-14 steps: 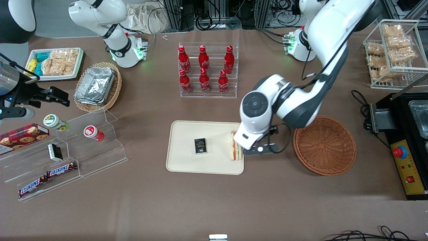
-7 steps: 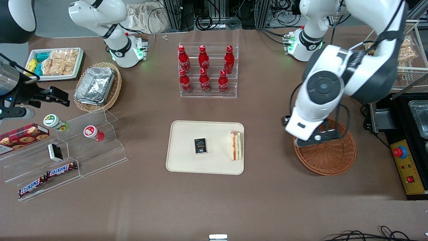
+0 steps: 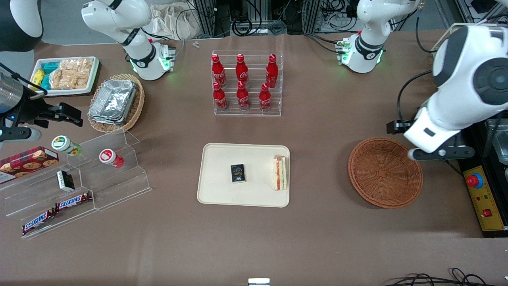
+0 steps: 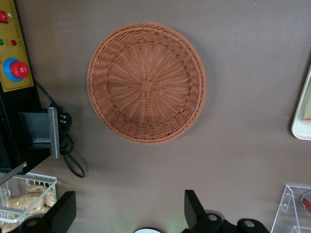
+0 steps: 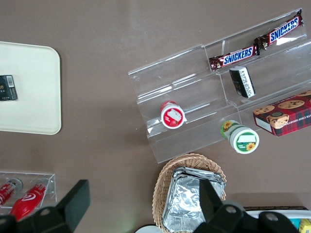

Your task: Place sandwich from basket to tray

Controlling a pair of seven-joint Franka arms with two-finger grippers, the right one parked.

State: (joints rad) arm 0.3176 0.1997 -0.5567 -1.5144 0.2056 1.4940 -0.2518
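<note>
From the front, the small triangular sandwich of pale white bread (image 3: 280, 172) with orange-red and green filling lies on the flat cream-beige rectangular plastic tray (image 3: 216, 190), close to the rim nearest the round reddish-brown woven wicker basket (image 3: 384, 172), with a small black box (image 3: 237, 173) beside it toward the tray's middle. The basket holds nothing, so the placing looks done. The left arm's end effector (image 3: 439, 152) hangs above the brown desk (image 3: 317, 238) just beside the basket, toward the working arm's end, well apart from the sandwich.

The left wrist camera looks straight down on the bare basket (image 4: 146, 82); the black fingertips (image 4: 193, 208) of the end effector (image 4: 127, 213) stand wide apart with nothing between them. A corner of the tray (image 4: 302, 116) shows at the frame's edge.

The right wrist view shows one end of the tray (image 5: 29, 90) but not the sandwich.

The sandwich is probably light and soft (easily crushed, layers liable to slide), so any regrasp should pinch the flat bread faces gently.
</note>
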